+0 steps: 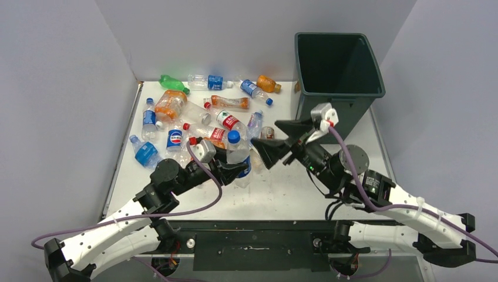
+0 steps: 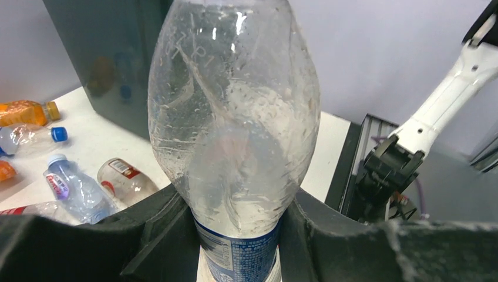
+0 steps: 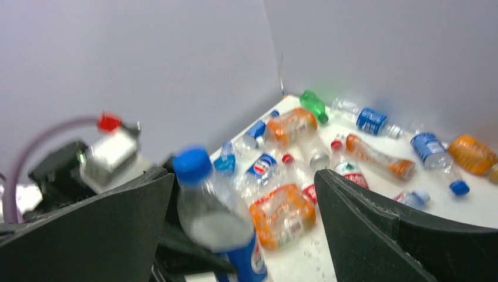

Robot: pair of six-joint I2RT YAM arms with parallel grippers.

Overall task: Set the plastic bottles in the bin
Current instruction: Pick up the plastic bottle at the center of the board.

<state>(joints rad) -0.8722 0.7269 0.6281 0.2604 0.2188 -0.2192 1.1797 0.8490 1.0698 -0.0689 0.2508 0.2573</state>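
My left gripper (image 1: 239, 169) is shut on a clear bottle (image 1: 237, 154) with a blue cap and blue label, held upright above the table's middle; in the left wrist view the bottle (image 2: 235, 117) fills the frame between the fingers. My right gripper (image 1: 281, 138) is open and empty, just right of that bottle, jaws spread wide toward it; the bottle (image 3: 214, 214) shows between them in the right wrist view. Several more plastic bottles (image 1: 202, 108) lie scattered at the back left. The dark green bin (image 1: 336, 73) stands at the back right, behind the right gripper.
Grey walls enclose the table on the left, back and right. A small can-like item (image 1: 267, 132) lies near the bin's left side. The table's bare white surface (image 1: 282, 188) lies between the arms near the front.
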